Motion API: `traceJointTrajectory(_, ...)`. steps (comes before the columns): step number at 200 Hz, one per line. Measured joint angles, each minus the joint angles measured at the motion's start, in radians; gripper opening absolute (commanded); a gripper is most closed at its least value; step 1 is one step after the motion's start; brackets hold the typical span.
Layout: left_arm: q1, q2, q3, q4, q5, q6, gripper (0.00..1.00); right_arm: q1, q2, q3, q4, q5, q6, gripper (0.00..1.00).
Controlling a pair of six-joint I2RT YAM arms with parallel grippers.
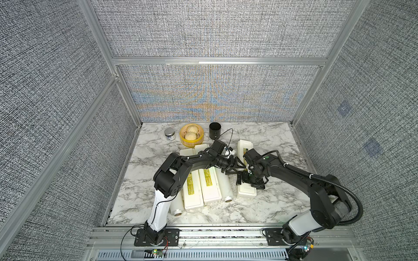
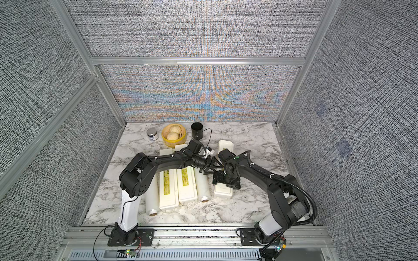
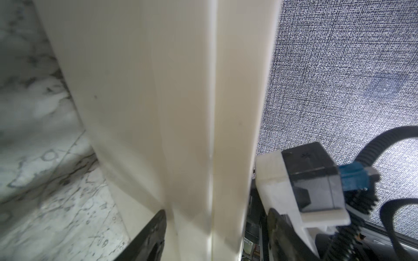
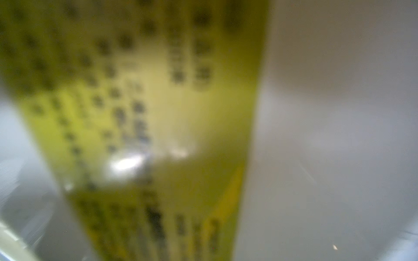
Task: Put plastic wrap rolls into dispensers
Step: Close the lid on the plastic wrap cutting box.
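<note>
Two dispensers [image 1: 192, 189] [image 1: 210, 185] lie shut side by side left of centre. One plastic wrap roll [image 1: 176, 203] lies at their left and another [image 1: 226, 187] at their right. A third dispenser [image 1: 246, 144] lies apart on the right. My left gripper [image 1: 241, 168] reaches sideways to its long edge. In the left wrist view the cream wall [image 3: 158, 90] runs between the fingers [image 3: 156, 235], with a dark gap at the other finger. My right gripper [image 1: 247, 183] points down over that dispenser, jaws spread across its width. The right wrist view shows its blurred label [image 4: 158, 113] and plain white casing.
A yellow bamboo steamer [image 1: 192, 135] with buns, a black cup [image 1: 215, 131] and a small tin jar [image 1: 169, 134] stand along the back edge. Fabric walls close in three sides. The two wrists sit very close together over the right dispenser.
</note>
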Motion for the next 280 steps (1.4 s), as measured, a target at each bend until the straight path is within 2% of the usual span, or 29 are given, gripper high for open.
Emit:
traceJointTrajectory(27, -0.002, 0.002, 0.002, -0.008, -0.010, 0.023, 0.69, 0.000, 0.005, 0.008, -0.012, 0.005, 0.006, 0.99)
traceJointTrajectory(38, -0.003, 0.013, 0.000, -0.014, -0.055, 0.057, 0.68, 0.002, 0.005, 0.010, -0.015, 0.004, 0.001, 0.99)
traceJointTrajectory(89, 0.009, 0.027, -0.013, -0.005, -0.024, 0.127, 0.67, 0.002, 0.003, 0.019, -0.036, -0.018, -0.014, 0.99)
traceJointTrajectory(203, 0.010, 0.024, 0.000, -0.037, -0.025, 0.145, 0.67, -0.006, -0.069, 0.068, -0.145, -0.029, -0.085, 0.99)
traceJointTrajectory(280, 0.012, 0.029, -0.002, -0.027, -0.011, 0.140, 0.67, -0.076, -0.143, 0.014, -0.136, -0.069, -0.122, 0.98)
